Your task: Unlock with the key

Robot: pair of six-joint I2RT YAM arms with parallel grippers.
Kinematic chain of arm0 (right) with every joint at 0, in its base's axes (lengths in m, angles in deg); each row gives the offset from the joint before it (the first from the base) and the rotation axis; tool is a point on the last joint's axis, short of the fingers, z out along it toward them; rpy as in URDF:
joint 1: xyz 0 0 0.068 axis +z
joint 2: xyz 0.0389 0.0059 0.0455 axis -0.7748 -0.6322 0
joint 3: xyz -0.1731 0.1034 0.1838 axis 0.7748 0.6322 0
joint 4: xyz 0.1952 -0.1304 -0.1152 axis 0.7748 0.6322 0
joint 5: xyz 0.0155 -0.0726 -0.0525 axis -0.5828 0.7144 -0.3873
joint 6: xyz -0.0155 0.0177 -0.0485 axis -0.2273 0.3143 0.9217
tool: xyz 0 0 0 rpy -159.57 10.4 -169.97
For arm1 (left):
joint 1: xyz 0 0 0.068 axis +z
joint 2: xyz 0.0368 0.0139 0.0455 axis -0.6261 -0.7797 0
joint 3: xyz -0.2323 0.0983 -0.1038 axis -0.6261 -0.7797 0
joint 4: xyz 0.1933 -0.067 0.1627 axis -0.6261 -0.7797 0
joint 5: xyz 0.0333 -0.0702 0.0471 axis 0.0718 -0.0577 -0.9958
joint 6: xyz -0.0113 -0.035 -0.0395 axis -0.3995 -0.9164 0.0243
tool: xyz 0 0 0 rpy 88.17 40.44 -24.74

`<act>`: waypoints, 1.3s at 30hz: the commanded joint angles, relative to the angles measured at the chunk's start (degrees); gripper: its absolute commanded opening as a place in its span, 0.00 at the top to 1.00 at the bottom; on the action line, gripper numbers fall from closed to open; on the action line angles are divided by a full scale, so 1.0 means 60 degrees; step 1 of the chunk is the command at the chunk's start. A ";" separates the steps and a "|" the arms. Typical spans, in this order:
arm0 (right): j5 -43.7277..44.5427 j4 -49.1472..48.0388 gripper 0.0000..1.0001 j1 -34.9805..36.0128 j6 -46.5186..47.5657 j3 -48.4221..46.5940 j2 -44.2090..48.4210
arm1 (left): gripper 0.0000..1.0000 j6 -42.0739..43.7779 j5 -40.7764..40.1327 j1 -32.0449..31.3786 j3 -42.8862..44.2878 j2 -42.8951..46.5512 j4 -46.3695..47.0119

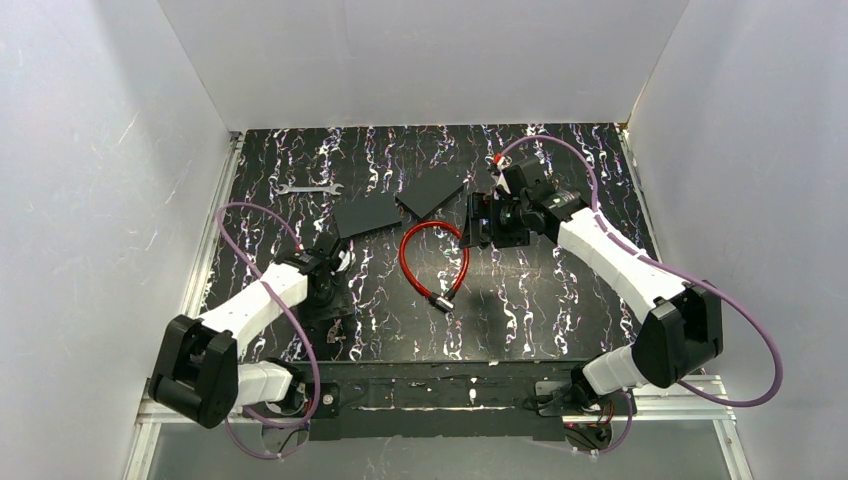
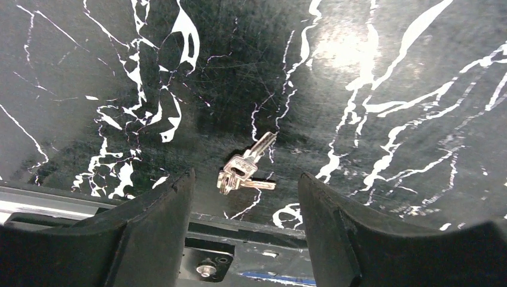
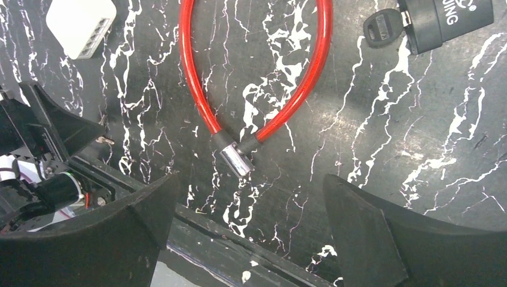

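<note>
Seen from above, two white arms are bolted at the near edge of a black, white-veined tabletop. White walls close in the left, right and far sides.

The left arm bends low over the near-left part of the tabletop. In its wrist view, the left fingers stand moderately apart and hold nothing. The key, tiny and silvery, lies flat on the tabletop in the gap between them, bunched with another key. It touches neither finger and lies near the tabletop's front edge, with bare surface beyond it.

Near the centre lies a red cable lock, curved into a loop, its silver end pointing toward the near edge. There is open surface on both sides of it.

The right arm reaches to mid-table, just right of the loop. The right fingers are spread wide and empty above the cable. Its wrist view also shows a white box at the top left. At the top right, a black-headed key sits against a black lock body.

Farther back lie two dark flat plates, corners close together. A flat silver wrench lies beyond them, toward the far-left corner and apart from the left wall.
</note>
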 commanded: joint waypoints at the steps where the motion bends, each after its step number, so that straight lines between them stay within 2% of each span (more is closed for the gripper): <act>1: 0.0187 0.0214 0.02 0.0023 0.0245 0.0057 0.0366 | 0.41 -0.0246 -0.0179 0.0030 -0.0200 -0.0301 0.0157; 11: 0.0232 0.0411 0.02 0.0030 0.0529 -0.0267 0.0070 | 0.52 -0.0770 0.0137 0.0020 -0.0505 -0.1120 0.0381; 17: 0.0223 0.0375 0.02 0.0043 0.0572 -0.0377 -0.0117 | 0.69 -0.1079 0.0436 0.0032 -0.0634 -0.1149 0.0423; 21: 0.0218 0.0343 0.02 0.0105 0.0587 -0.0422 -0.0225 | 0.84 -0.1153 0.0702 0.0031 -0.0654 -0.1232 0.0533; 28: 0.0290 0.0364 0.02 0.0218 0.0646 -0.0373 -0.0245 | 1.00 -0.1144 0.0975 0.0029 -0.0541 -0.1314 0.0587; 39: 0.0397 0.0438 0.02 0.0410 0.0740 -0.0484 -0.0313 | 1.00 -0.1103 0.1139 0.0025 -0.0242 -0.0699 0.0475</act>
